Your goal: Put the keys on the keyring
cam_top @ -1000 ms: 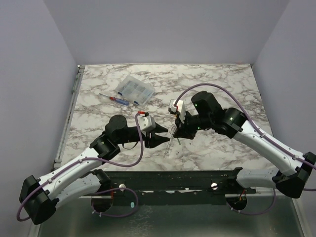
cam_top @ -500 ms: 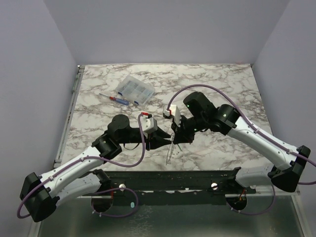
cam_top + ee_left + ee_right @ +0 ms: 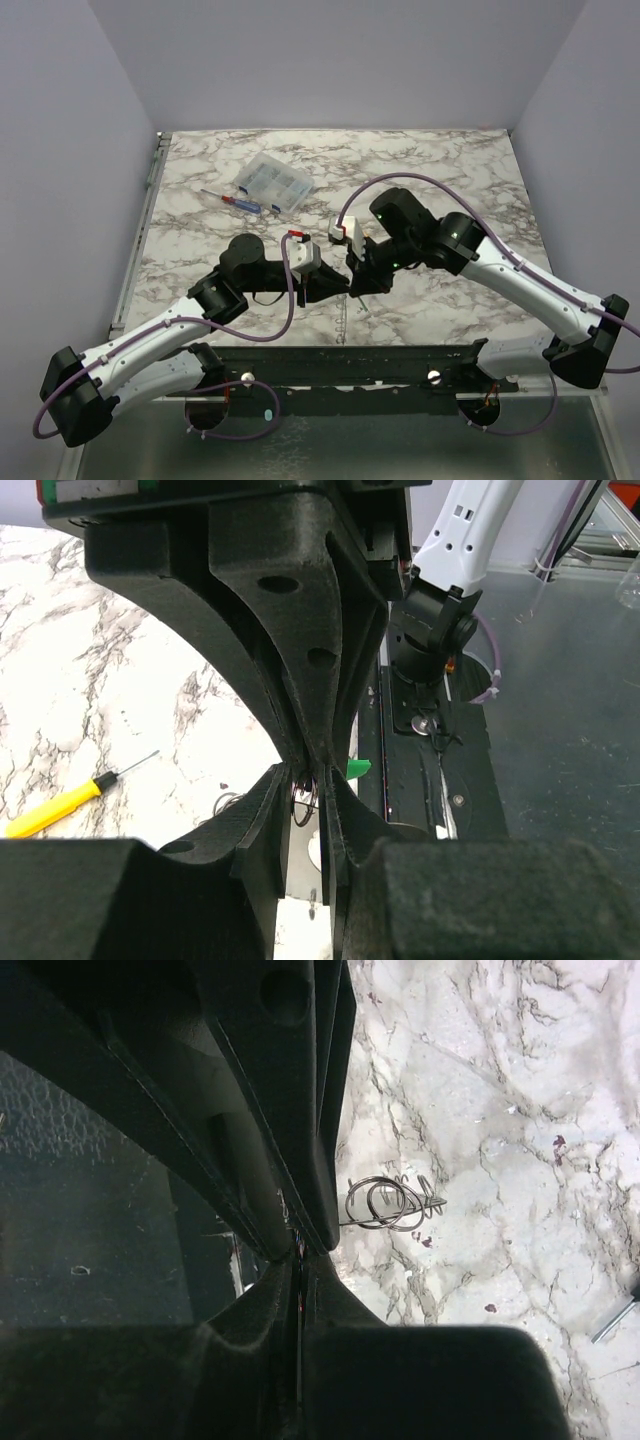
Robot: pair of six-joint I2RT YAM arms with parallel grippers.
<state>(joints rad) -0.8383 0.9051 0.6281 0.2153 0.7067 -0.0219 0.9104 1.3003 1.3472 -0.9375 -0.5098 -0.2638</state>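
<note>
My left gripper (image 3: 338, 287) and right gripper (image 3: 358, 283) meet tip to tip above the table's near middle. In the left wrist view my left gripper (image 3: 305, 790) is partly open, with small wire rings (image 3: 305, 798) at its tips. The key's green head (image 3: 358, 769) sticks out beside the right fingers, which come in from above. In the right wrist view my right gripper (image 3: 303, 1260) is pressed shut on something thin; what it is stays hidden. A cluster of wire rings (image 3: 390, 1203) shows just past it.
A clear compartment box (image 3: 273, 182) and a red-and-blue screwdriver (image 3: 238, 201) lie at the back left. A yellow stick with a black tip (image 3: 55, 812) lies on the marble left of my left gripper. The black rail (image 3: 350, 360) runs along the near edge.
My right gripper has moved left and nearer until its tips meet the left gripper's. My left gripper has shifted slightly right. The hanging strip moved with them.
</note>
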